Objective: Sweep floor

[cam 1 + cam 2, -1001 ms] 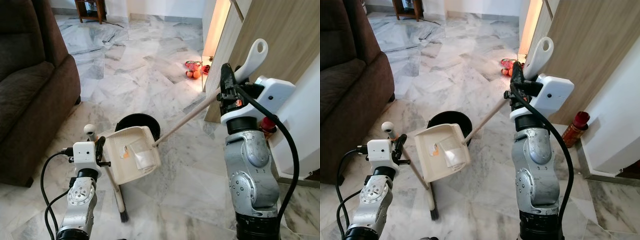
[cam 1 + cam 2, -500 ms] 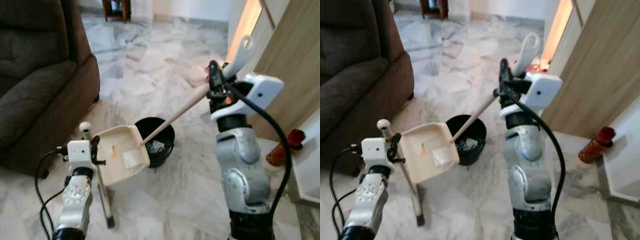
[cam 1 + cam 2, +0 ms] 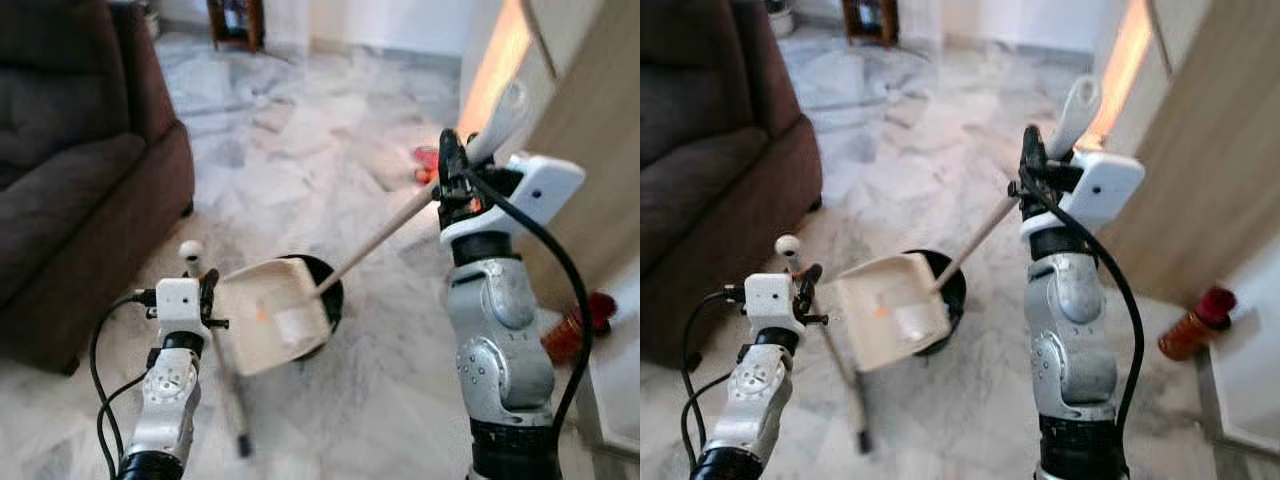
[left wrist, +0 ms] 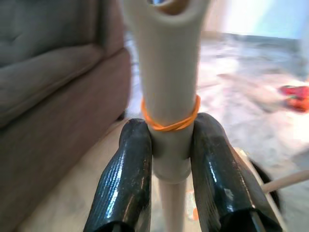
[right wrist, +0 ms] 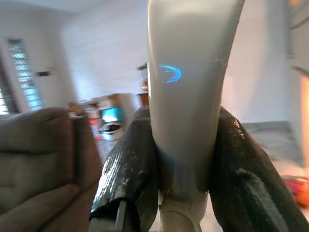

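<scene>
Sofa [image 3: 70, 190]: dark brown, far left, on the marble floor [image 3: 300, 150].
Left gripper [image 4: 170, 159]: low on the left, fingers [image 4: 128, 179] clamped on either side of the broom handle [image 4: 166, 96], just under an orange rubber band [image 4: 169, 123].
Broom [image 3: 228, 390]: pale stick held near upright, round knob above the gripper, dark blurred tip down at the floor.
Dustpan [image 3: 272, 315]: cream, tilted over the bin, a bit of orange and pale litter inside.
Bin [image 3: 328, 290]: black, round, on the floor, partly hidden behind the dustpan.
Dustpan handle [image 3: 390, 235]: long, slanting up to the right.
Right gripper [image 5: 186, 159]: raised on the right, fingers [image 5: 133, 164] closed tight around the handle's flat pale grip.
Red bottle [image 3: 1193, 325]: on the floor at far right, by the wooden panel [image 3: 1200, 150].
</scene>
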`<state>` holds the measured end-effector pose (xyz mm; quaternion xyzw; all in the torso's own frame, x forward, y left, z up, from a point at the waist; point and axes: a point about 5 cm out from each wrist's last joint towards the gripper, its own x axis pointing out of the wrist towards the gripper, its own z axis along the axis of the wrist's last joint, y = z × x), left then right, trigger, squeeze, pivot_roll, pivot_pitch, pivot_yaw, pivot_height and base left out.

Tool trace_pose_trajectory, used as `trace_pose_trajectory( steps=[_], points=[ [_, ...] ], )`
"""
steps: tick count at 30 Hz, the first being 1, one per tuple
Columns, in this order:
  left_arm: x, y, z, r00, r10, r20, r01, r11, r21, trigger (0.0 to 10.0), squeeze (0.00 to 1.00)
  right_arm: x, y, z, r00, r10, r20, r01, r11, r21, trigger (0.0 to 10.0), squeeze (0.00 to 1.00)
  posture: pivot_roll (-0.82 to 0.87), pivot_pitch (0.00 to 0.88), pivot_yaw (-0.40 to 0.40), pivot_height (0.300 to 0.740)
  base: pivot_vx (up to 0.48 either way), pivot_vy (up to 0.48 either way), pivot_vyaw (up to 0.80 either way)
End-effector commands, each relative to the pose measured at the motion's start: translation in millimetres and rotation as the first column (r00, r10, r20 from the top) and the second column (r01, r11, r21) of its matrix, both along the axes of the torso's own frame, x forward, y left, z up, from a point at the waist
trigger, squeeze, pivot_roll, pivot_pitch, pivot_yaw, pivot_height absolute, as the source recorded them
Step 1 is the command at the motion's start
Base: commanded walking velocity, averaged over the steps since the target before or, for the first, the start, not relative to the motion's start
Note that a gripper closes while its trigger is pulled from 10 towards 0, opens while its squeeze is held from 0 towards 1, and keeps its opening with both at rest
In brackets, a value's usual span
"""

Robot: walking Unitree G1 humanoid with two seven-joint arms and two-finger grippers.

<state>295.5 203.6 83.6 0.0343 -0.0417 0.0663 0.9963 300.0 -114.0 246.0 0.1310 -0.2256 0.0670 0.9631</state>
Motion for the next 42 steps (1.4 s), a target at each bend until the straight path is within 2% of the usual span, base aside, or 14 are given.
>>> trace_pose_trajectory(
  steps=[1, 5, 12, 21, 26, 31, 33, 36, 42],
  points=[
    [2.9, -4.1, 6, 0.999, -0.012, 0.031, 0.012, 1.000, 0.014, 10.0, 0.00, -5.9, 1.4, 14, 0.997, 0.030, 0.078, -0.034, 0.998, 0.053, 10.0, 0.00, 0.12, 0.103, -0.030, 0.740, 0.300, 0.000, 0.00],
    [3.1, -4.4, 7, 0.999, -0.010, 0.034, 0.010, 1.000, 0.015, 10.0, 0.00, -5.8, 1.4, 15, 0.996, 0.033, 0.082, -0.037, 0.998, 0.049, 10.0, 0.00, 0.12, 0.101, -0.032, 0.740, 0.303, 0.000, 0.00],
    [2.8, -4.7, 7, 0.999, -0.011, 0.035, 0.011, 1.000, 0.013, 10.0, 0.00, -6.3, 3.8, 17, 0.995, 0.043, 0.091, -0.047, 0.998, 0.046, 10.0, 0.00, 0.12, 0.097, -0.033, 0.740, 0.305, 0.000, 0.70],
    [2.9, -5.5, 6, 0.999, -0.009, 0.038, 0.008, 1.000, 0.012, 10.0, 0.00, -6.1, 4.4, 18, 0.994, 0.054, 0.093, -0.060, 0.996, 0.064, 10.0, 0.00, 0.12, 0.093, -0.034, 0.740, 0.304, 0.000, 0.00],
    [3.1, -5.0, 7, 0.999, -0.008, 0.040, 0.008, 1.000, 0.011, 10.0, 0.00, -5.7, -6.9, 25, 0.992, -0.037, 0.123, 0.025, 0.995, 0.099, 10.0, 0.00, 0.12, 0.097, -0.034, 0.740, 0.305, 0.000, 0.00],
    [3.1, -5.0, 7, 0.999, -0.008, 0.040, 0.007, 1.000, 0.012, 10.0, 0.00, -6.0, -9.9, 27, 0.989, -0.060, 0.136, 0.048, 0.995, 0.092, 10.0, 0.00, 0.12, 0.098, -0.033, 0.740, 0.305, 0.000, 0.00],
    [3.1, -5.1, 7, 0.999, -0.008, 0.041, 0.007, 1.000, 0.014, 10.0, 0.00, -6.4, -12.4, 27, 0.986, -0.090, 0.139, 0.078, 0.993, 0.085, 10.0, 0.00, 0.12, 0.100, -0.033, 0.740, 0.304, 0.000, 0.00],
    [3.0, -4.8, 7, 0.999, -0.007, 0.041, 0.006, 1.000, 0.014, 10.0, 0.00, -6.5, -16.8, 29, 0.975, -0.161, 0.151, 0.159, 0.987, 0.026, 10.0, 0.00, 0.12, 0.102, -0.032, 0.740, 0.305, 0.000, 0.00],
    [2.6, -4.6, 7, 0.999, -0.008, 0.039, 0.008, 1.000, 0.013, 10.0, 0.00, -3.8, -17.4, 25, 0.978, -0.170, 0.125, 0.166, 0.985, 0.038, 10.0, 0.00, 0.12, 0.106, -0.031, 0.740, 0.304, 0.000, -0.61]
  ],
)
